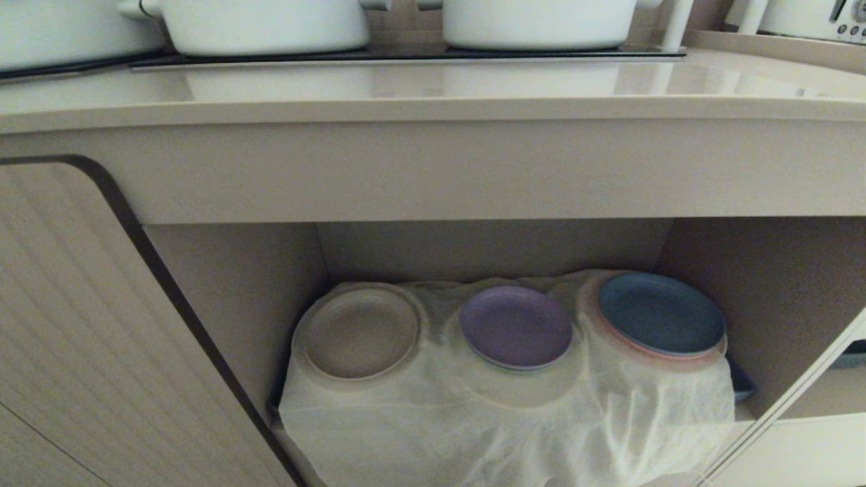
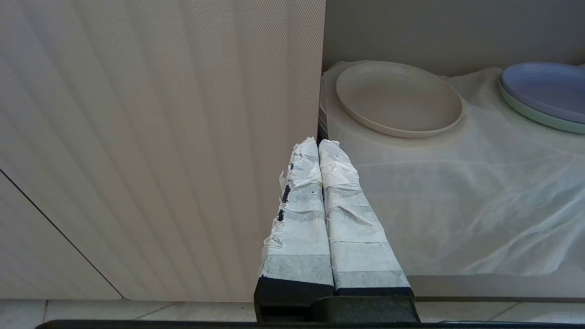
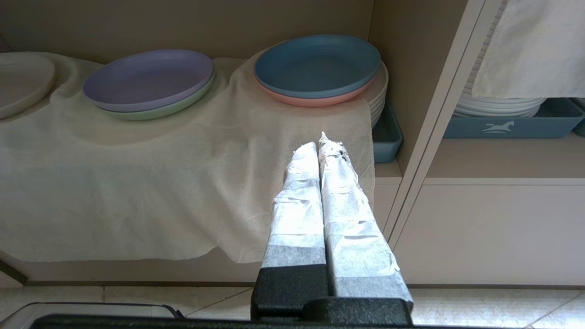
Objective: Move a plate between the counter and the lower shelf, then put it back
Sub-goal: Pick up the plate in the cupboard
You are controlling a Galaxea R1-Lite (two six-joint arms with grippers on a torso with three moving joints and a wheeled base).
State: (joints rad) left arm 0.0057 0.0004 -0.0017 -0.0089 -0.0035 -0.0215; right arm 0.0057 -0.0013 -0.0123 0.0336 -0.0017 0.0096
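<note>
plate waiting on the lower shelf, both grippers clenched and empty

nearest, the left gripper (image 2: 318,145) is pressed closed outside the lower shelf (image 1: 764,297), by the ribbed door (image 2: 160,137); just beyond its tips the cloth (image 2: 457,196), then the plate (image 2: 398,98), farther off the purple plate (image 2: 544,89). the right gripper (image 3: 318,142), also closed, faces the blue plate (image 3: 317,66). risk: fingers may snag the gauze and drag plates, or clip the door edge.

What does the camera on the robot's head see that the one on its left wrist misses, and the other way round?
Only the head view shows the counter, three white pots and the blue plate. Only the left wrist view shows the left gripper, fingers shut, outside the lower shelf. Both show the cream plate, purple plate, white cloth and ribbed door.
</note>
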